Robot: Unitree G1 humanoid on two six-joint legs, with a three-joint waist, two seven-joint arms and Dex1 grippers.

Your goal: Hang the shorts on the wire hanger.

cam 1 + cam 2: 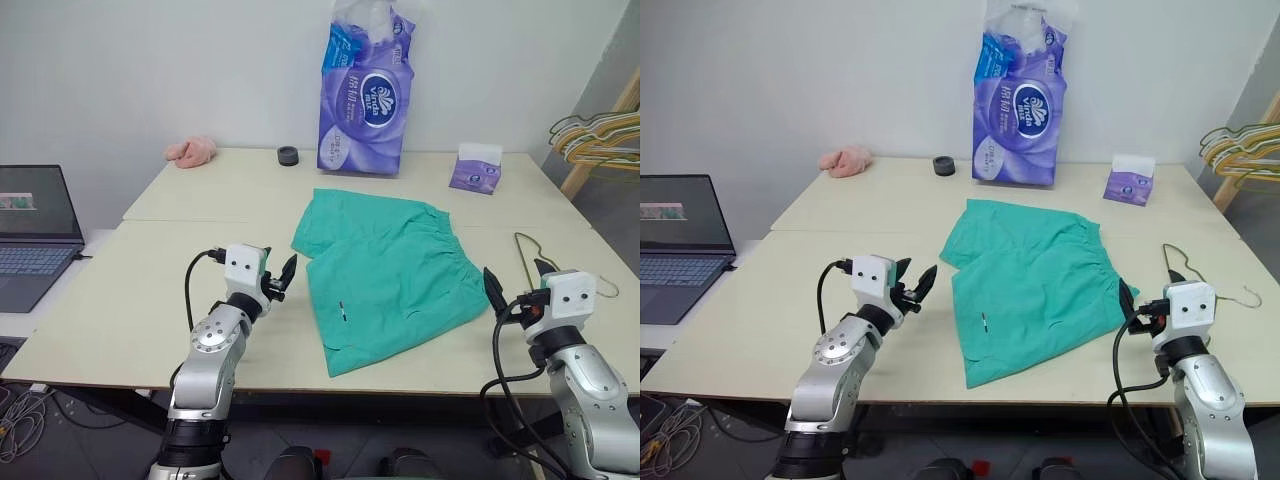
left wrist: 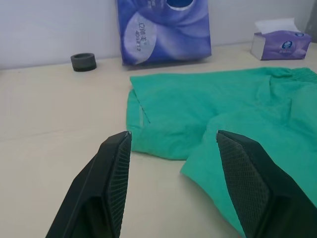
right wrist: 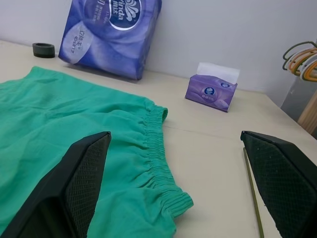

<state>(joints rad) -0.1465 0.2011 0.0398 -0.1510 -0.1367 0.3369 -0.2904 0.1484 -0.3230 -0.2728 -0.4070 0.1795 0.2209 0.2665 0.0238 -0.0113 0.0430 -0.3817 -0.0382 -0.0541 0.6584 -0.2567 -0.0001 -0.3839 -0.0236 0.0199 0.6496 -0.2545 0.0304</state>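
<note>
The teal-green shorts (image 1: 390, 270) lie flat on the beige table (image 1: 130, 300), waistband toward the right and leg hems toward the left and front. The thin grey wire hanger (image 1: 521, 256) lies flat on the table just right of the waistband. My left gripper (image 1: 281, 277) hovers open and level near the left leg hems, a short gap from the cloth, nothing between its fingers (image 2: 114, 168). My right gripper (image 1: 516, 279) is open wide near the front right corner of the shorts. In the right wrist view the waistband (image 3: 158, 163) and a stretch of hanger wire (image 3: 252, 193) lie between its fingers.
A purple toilet-paper pack (image 1: 365, 95), a black ring (image 1: 288, 155), a purple tissue box (image 1: 475, 168) and a pink cloth (image 1: 190, 152) stand along the back of the table. A laptop (image 1: 30, 235) sits at the left. Bunched coloured hangers (image 1: 600, 135) hang at the far right.
</note>
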